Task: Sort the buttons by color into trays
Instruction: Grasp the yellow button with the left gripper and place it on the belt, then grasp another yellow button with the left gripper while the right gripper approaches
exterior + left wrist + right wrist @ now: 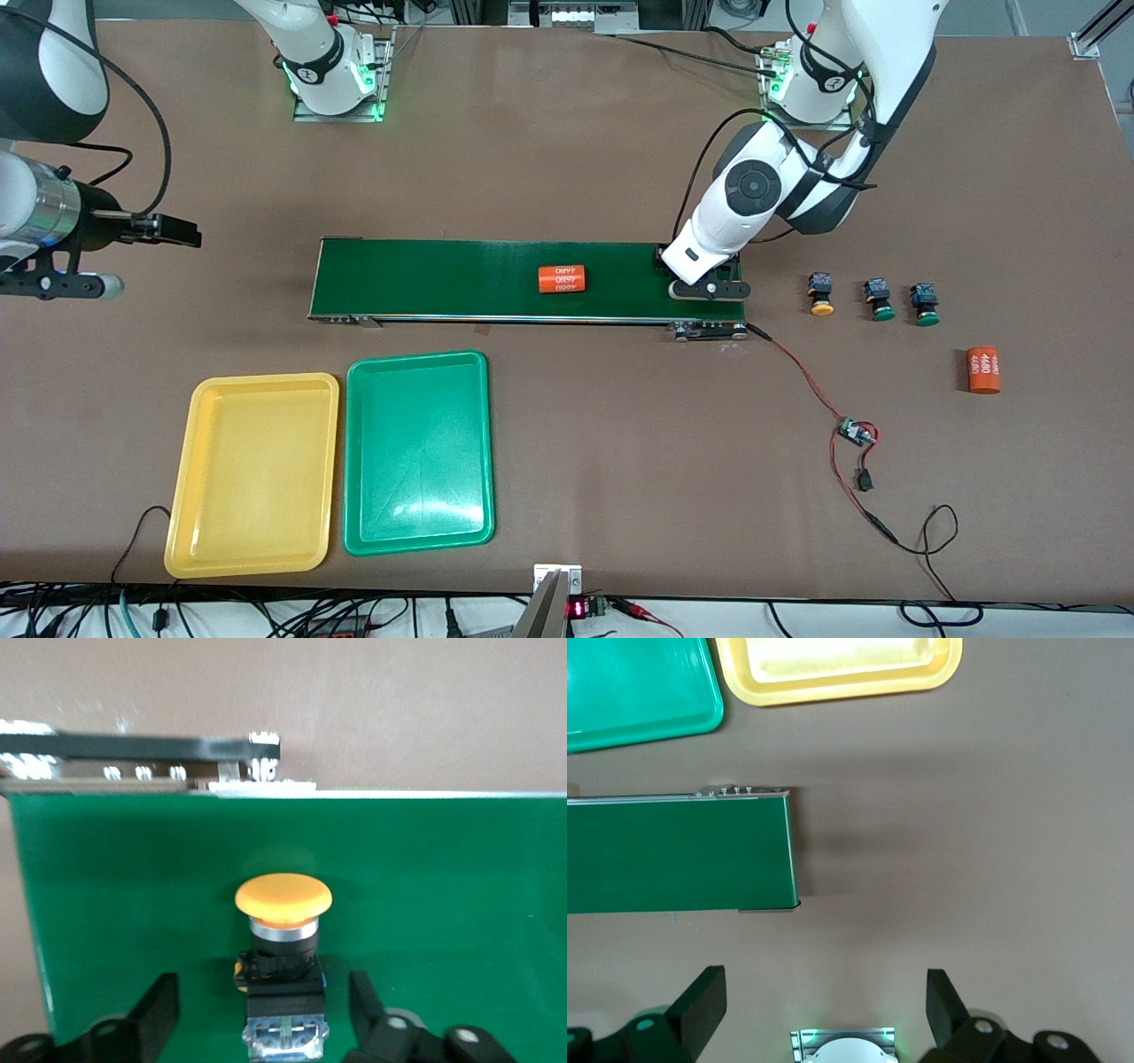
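Now a yellow button (283, 930) is seen lying on the conveyor belt (443, 279) between the open jaws of the left gripper (266, 1014), while the right gripper (824, 1005), also open, waits near the belt's other end, so the button could be carried past the yellow tray (204, 461) if it is missed.

The front camera looks down on me from high across the brown table (567, 133), taking it all in. My left wrist camera sits close over the long dark green conveyor belt (443, 886). My right wrist camera hangs higher, sharing with the front view the belt's end and both trays' edges.
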Motion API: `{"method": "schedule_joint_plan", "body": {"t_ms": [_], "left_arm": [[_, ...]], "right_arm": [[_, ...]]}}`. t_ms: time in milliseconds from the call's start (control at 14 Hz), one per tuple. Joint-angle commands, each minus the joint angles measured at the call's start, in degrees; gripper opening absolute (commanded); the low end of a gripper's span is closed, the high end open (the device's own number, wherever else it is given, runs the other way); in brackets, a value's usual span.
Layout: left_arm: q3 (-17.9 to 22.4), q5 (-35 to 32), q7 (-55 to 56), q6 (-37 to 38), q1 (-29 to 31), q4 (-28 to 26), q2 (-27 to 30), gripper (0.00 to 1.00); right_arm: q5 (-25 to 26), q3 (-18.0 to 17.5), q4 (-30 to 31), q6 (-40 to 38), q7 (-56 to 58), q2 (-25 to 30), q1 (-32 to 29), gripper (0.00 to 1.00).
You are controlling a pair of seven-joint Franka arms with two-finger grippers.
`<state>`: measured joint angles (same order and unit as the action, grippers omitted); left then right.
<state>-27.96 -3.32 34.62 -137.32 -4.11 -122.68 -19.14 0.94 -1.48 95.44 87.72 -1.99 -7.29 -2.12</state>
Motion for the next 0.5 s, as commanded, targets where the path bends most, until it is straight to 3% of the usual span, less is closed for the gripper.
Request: {"method": "schedule_joint_plan", "body": {"t_ms": [0,285,427], "left_arm": [[-0.34,0.68,0.01,8.35,0.68,1.55,6.55,1.00],[0.80,-0.19,-0.96,22.33,3.31,4.64,9.47,1.00],[5.17,-0.28,-6.02,23.41,3.76,3.51,9.38,1.00]], "right_arm": [[-0.33,-0.19,10.26,6.11,0.67,7.45,-0.08,1.00],[-0.33,-0.19,26.08,17.89,0.58,17.12,0.01,1.00],[-0.41,-0.36,31.28,22.21,-0.47,20.46,0.27,1.00]]}}
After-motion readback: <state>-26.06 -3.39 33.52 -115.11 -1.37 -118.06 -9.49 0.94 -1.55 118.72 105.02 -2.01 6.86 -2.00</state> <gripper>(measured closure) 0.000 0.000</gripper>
